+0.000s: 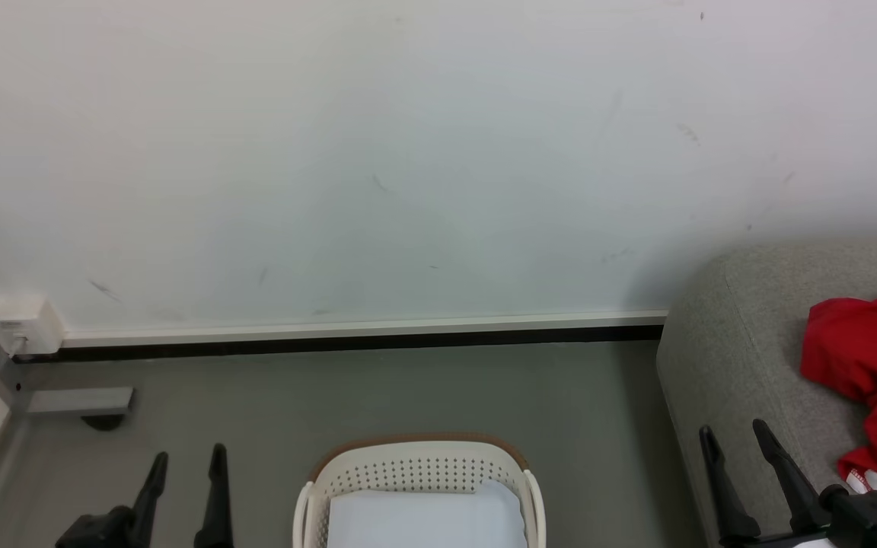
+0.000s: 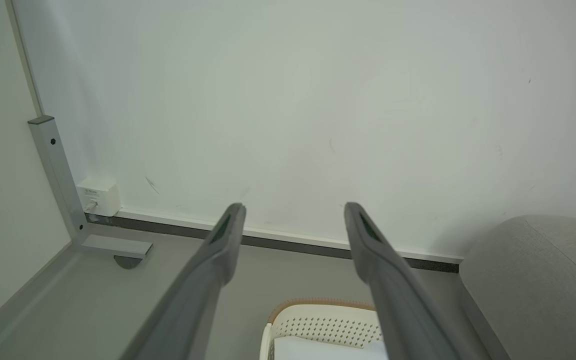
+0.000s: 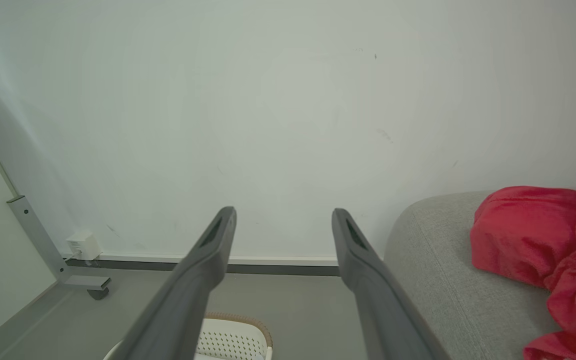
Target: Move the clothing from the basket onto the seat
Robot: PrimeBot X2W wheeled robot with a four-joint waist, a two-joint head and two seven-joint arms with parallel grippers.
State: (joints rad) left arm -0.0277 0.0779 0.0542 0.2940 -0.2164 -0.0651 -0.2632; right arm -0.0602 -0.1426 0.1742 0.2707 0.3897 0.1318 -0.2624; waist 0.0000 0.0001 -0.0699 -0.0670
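Note:
Red clothing (image 1: 876,380) with white trim lies bunched on the grey seat (image 1: 743,342) at the right; the right wrist view shows the clothing (image 3: 543,235) on the seat (image 3: 443,265) too. The cream basket (image 1: 419,466) with a brown rim stands on the floor at bottom centre, holding only a flat pale pad (image 1: 427,517). My left gripper (image 1: 186,457) is open at lower left, beside the basket. My right gripper (image 1: 732,432) is open at lower right, over the seat's front edge, left of the clothing. Both hold nothing.
A white wall with a baseboard (image 1: 362,329) runs behind the basket. A grey metal frame foot (image 1: 81,401) and a white wall box (image 1: 21,320) sit at the left. Grey floor (image 1: 408,388) lies between the basket and the wall.

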